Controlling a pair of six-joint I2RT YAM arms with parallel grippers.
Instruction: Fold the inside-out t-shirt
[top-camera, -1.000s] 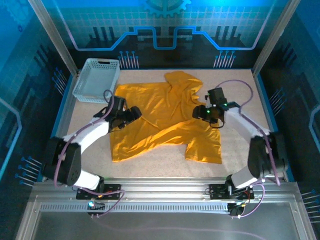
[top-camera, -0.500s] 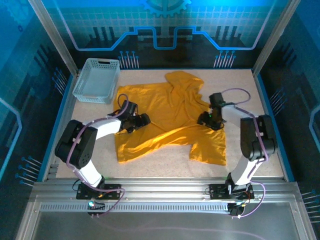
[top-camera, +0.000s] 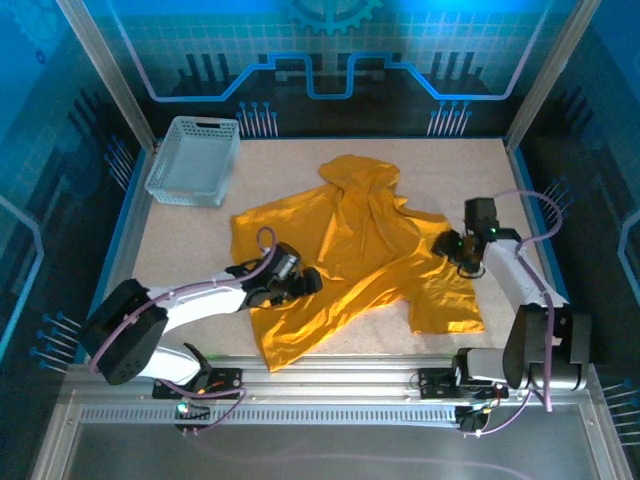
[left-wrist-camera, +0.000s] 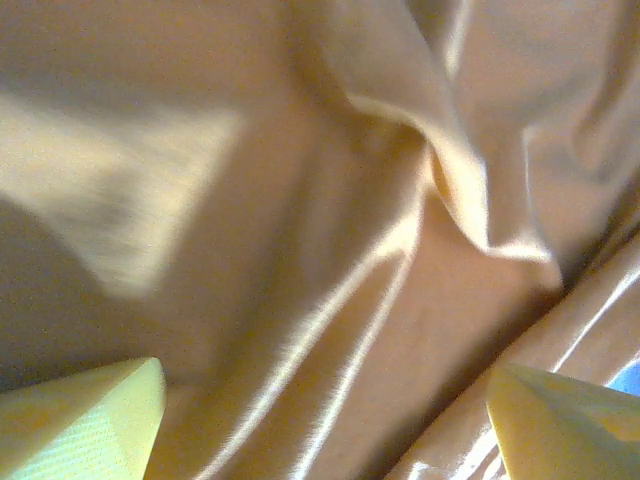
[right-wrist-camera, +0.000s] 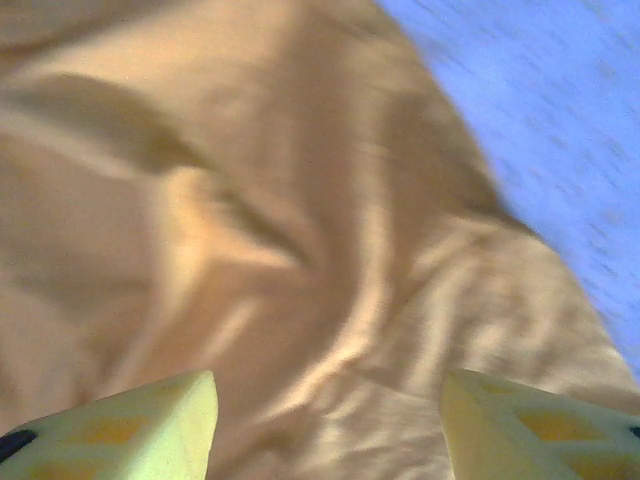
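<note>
**A:** From above, how far along is the fold?

**B:** Barely begun, I'd judge. The inside-out t-shirt (top-camera: 360, 240) lies rumpled and skewed mid-table (top-camera: 190, 235), well apart from the basket (top-camera: 193, 160). There is no clean fold yet, so flattening and every fold remain. The left gripper (top-camera: 305, 283) sits on its near-left part and the right gripper (top-camera: 447, 245) at its right edge.

**A:** And the left wrist view?

**B:** Its fingers (left-wrist-camera: 90, 420) stand wide apart over creased yellow cloth, with nothing pinched.

**A:** Right wrist?

**B:** Those fingers (right-wrist-camera: 530, 425) are spread too, above the shirt's edge beside bare table. I see no grip.
</note>
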